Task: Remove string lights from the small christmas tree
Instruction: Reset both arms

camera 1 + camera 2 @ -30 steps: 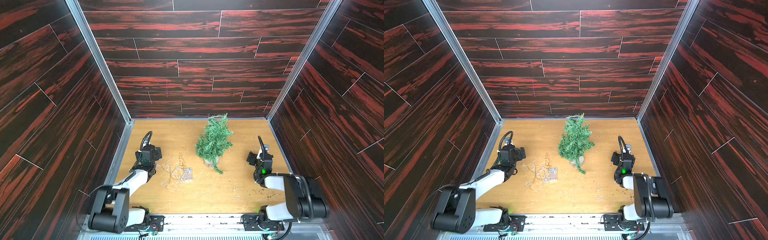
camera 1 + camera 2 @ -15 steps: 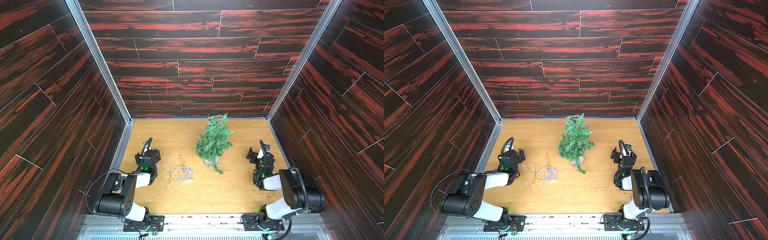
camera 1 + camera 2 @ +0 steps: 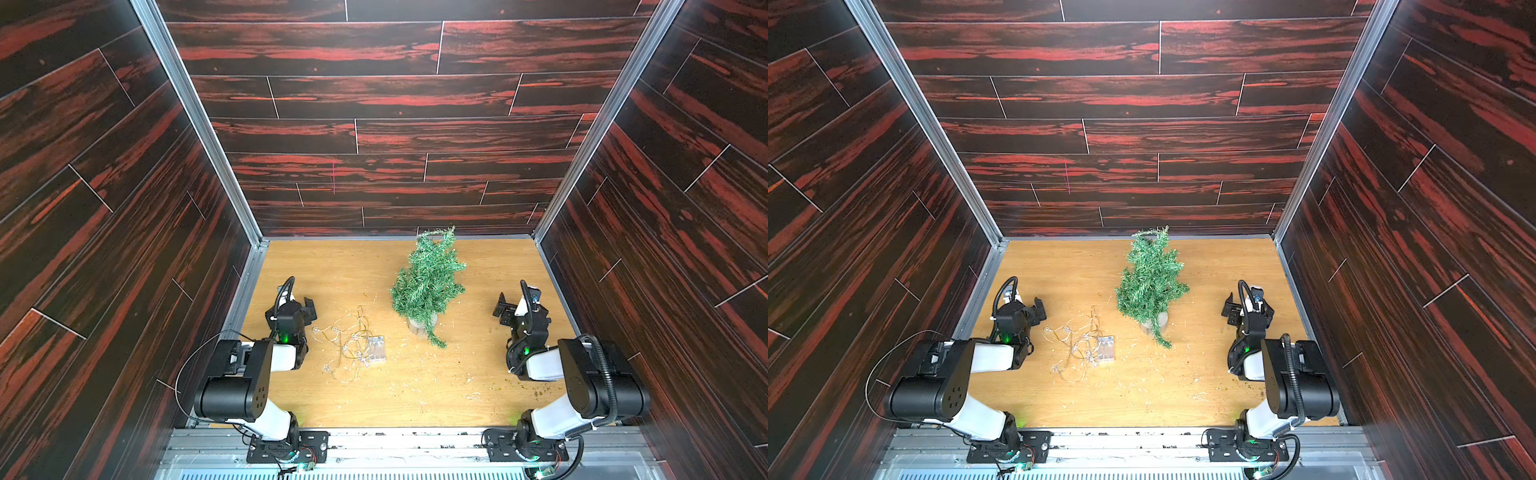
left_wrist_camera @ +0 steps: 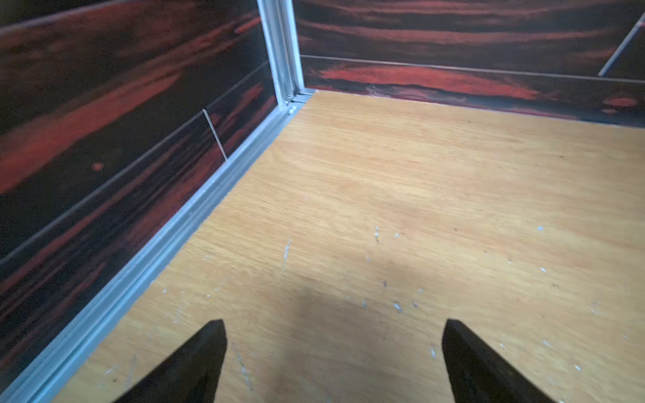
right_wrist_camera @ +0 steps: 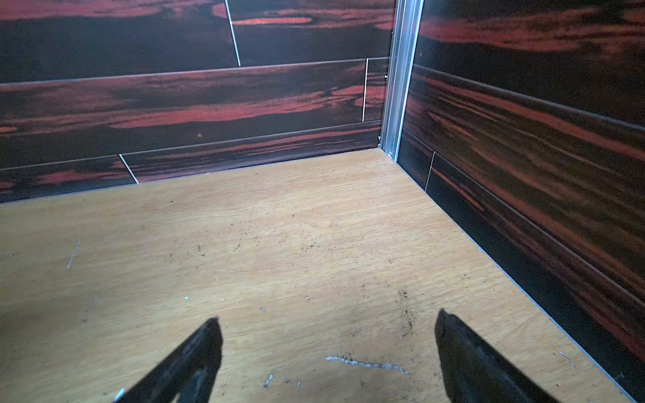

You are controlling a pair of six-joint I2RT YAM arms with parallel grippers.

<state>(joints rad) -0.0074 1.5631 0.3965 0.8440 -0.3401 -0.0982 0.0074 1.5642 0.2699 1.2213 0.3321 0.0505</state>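
The small christmas tree (image 3: 428, 282) (image 3: 1152, 282) stands upright on its pale round base toward the back middle of the table, with one branch drooping in front. No wire shows on its branches. The string lights (image 3: 351, 343) (image 3: 1075, 345) lie in a loose tangle on the table left of the tree, with their clear battery box (image 3: 376, 352) (image 3: 1106, 352). My left gripper (image 3: 299, 303) (image 4: 333, 324) hovers open and empty left of the tangle. My right gripper (image 3: 517, 301) (image 5: 328, 321) is open and empty, well right of the tree.
Dark red wood-grain walls (image 3: 395, 137) close in the table on three sides, with metal corner posts (image 4: 281, 52) (image 5: 401, 76). Pale needle scraps (image 3: 415, 365) and dark crumbs (image 3: 536, 388) litter the wooden table (image 3: 340, 266). Both arms' bases sit on the front rail (image 3: 407, 442).
Both arms have shifted only a little, mostly at the elbows. The right gripper's jaws have widened. The tree and the string lights have not moved.
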